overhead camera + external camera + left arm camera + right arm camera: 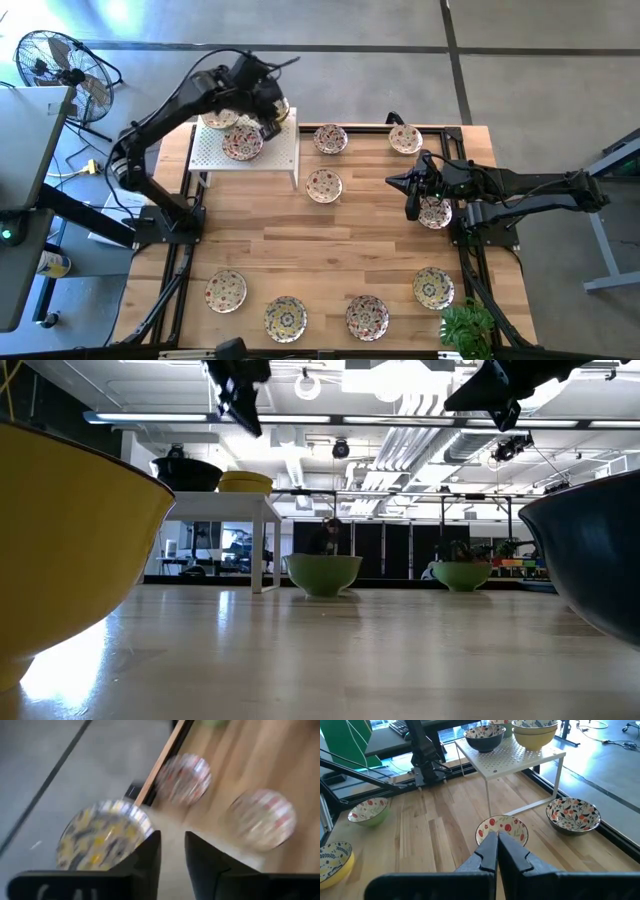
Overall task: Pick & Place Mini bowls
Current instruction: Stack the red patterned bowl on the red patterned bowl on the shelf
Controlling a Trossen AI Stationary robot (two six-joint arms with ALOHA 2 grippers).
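— High view: where is the left end effector (268, 110) hovering?
— Above the white perforated metal stand (285, 150), fingers slightly parted and gripping a bowl's rim, over two small cream floral ceramic bowls (241, 143).
— And the right end effector (411, 207)?
— Pressed together, hanging beside a bowl on the wooden desk (330, 250).

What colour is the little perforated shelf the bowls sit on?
White, seen best in the right wrist view: the perforated shelf.
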